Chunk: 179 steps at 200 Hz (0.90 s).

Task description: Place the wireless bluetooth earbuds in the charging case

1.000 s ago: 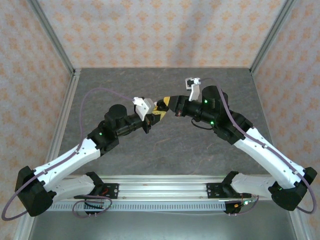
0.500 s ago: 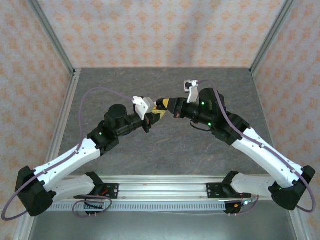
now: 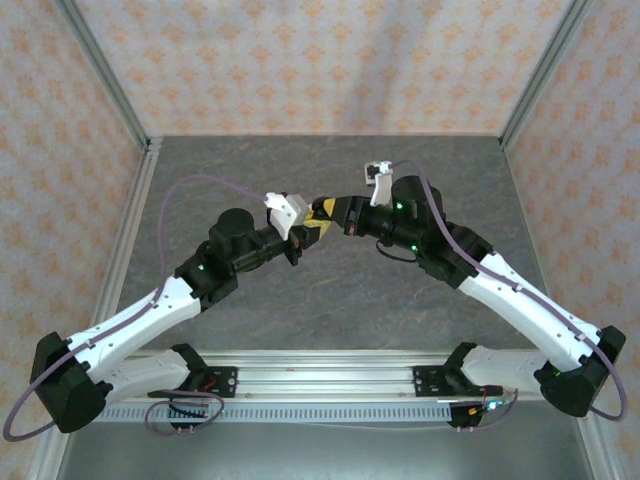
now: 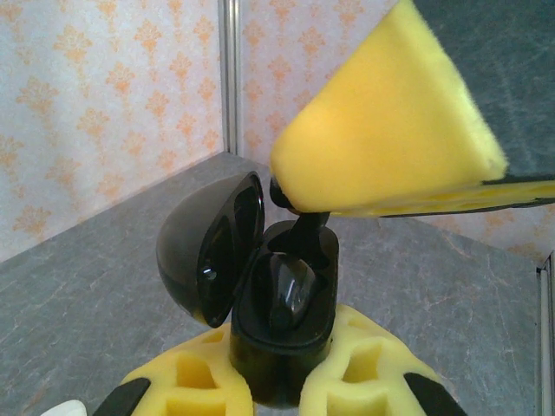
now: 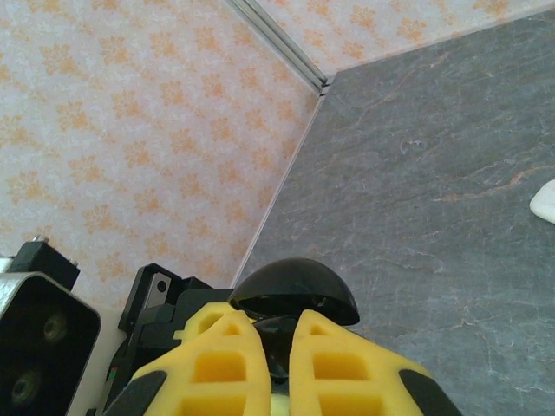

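Observation:
My left gripper (image 3: 303, 233) is shut on the base of the black charging case (image 4: 282, 351), holding it upright above the table with its lid (image 4: 206, 253) swung open to the left. One glossy black earbud (image 4: 293, 288) sits in the near slot. My right gripper (image 3: 326, 211) comes in from the right, shut on a second black earbud (image 4: 303, 229) whose stem reaches down into the case's far slot. In the right wrist view the domed lid (image 5: 295, 291) shows just past my right gripper (image 5: 282, 351), with the held earbud mostly hidden between the pads.
Both grippers meet in mid-air over the middle of the grey table (image 3: 330, 300). Patterned walls enclose the back and sides, with metal posts in the corners. A small white object (image 5: 545, 199) lies on the table at the edge of the right wrist view.
The right arm has come down slightly, bringing the held earbud against the case. The left arm has stayed still.

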{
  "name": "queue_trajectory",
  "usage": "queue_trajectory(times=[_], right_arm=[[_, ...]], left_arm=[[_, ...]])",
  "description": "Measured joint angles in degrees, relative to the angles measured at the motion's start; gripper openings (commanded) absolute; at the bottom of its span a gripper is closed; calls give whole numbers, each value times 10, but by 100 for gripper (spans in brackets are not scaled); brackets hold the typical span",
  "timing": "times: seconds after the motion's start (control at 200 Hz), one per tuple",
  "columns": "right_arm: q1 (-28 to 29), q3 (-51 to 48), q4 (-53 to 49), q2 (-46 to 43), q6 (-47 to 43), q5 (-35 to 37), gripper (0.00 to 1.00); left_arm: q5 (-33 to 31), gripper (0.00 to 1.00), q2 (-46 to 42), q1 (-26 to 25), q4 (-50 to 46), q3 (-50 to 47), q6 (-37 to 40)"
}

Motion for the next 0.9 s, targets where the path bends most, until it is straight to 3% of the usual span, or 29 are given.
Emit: queue_trajectory(times=[0.896], right_arm=[[5, 58, -79, 59, 23, 21, 12]], left_arm=[[-25, 0, 4, 0, -39, 0, 2]])
